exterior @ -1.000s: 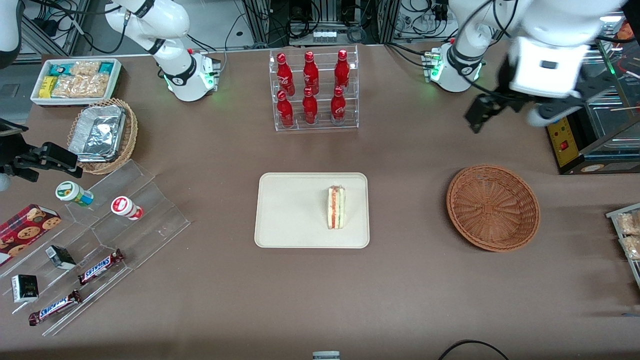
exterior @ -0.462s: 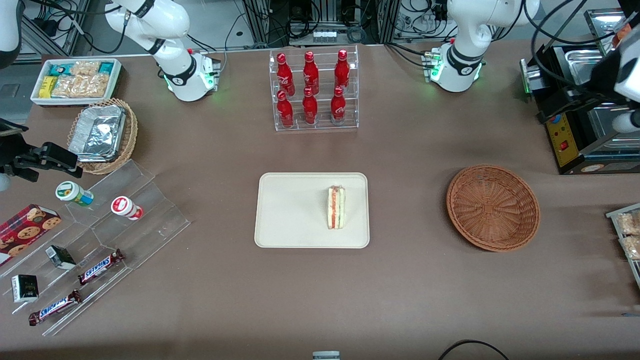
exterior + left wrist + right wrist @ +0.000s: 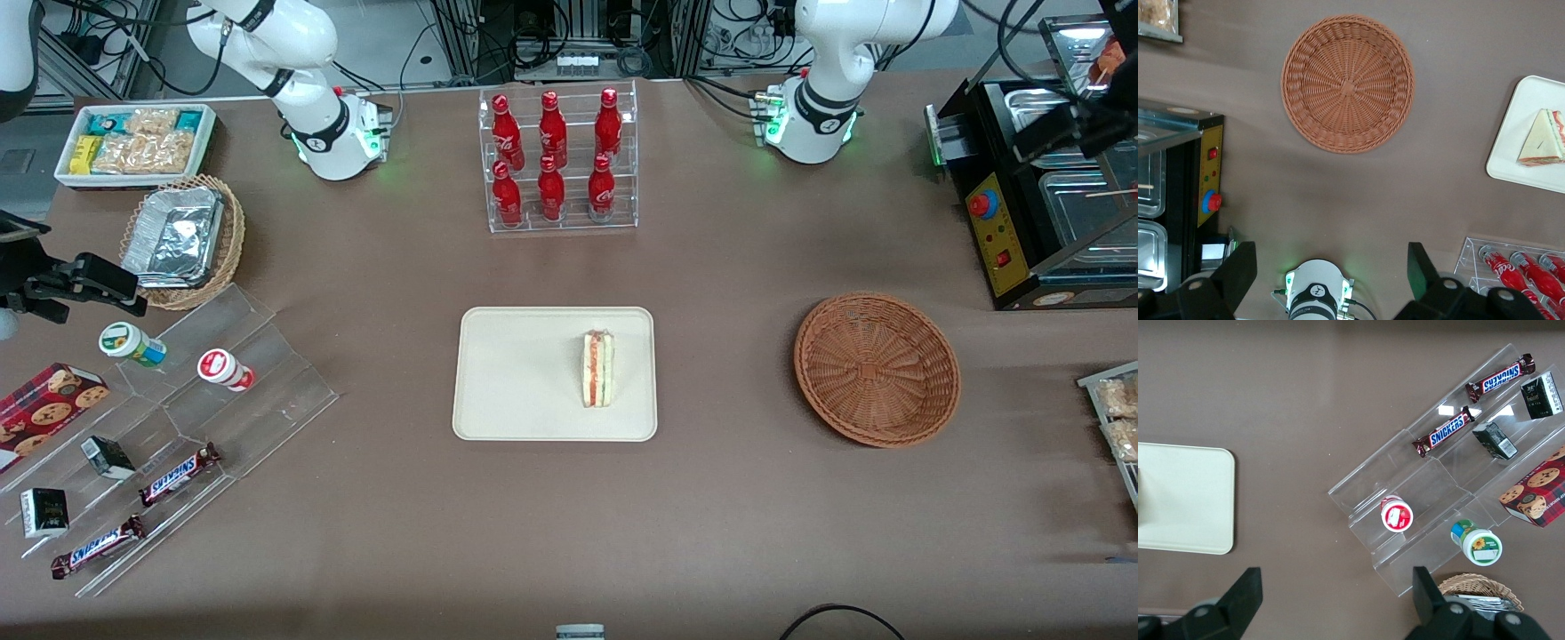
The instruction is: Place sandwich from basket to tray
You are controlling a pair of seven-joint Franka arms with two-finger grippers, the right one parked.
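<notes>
The sandwich lies on its side on the cream tray, near the tray edge that faces the basket; it also shows in the left wrist view on the tray. The reddish-brown wicker basket holds nothing. My gripper hangs high above the table, farther from the front camera than the basket, with its fingers wide apart and nothing between them. In the front view it shows only as dark parts over the black machine.
A black machine with steel pans stands at the working arm's end. A clear rack of red bottles stands farther from the front camera than the tray. The working arm's base is beneath my gripper. Snack shelves lie toward the parked arm's end.
My arm has swung away from the air between the basket and its own base toward the working arm's end, now over the black machine. Sandwich, tray and basket have not moved.
</notes>
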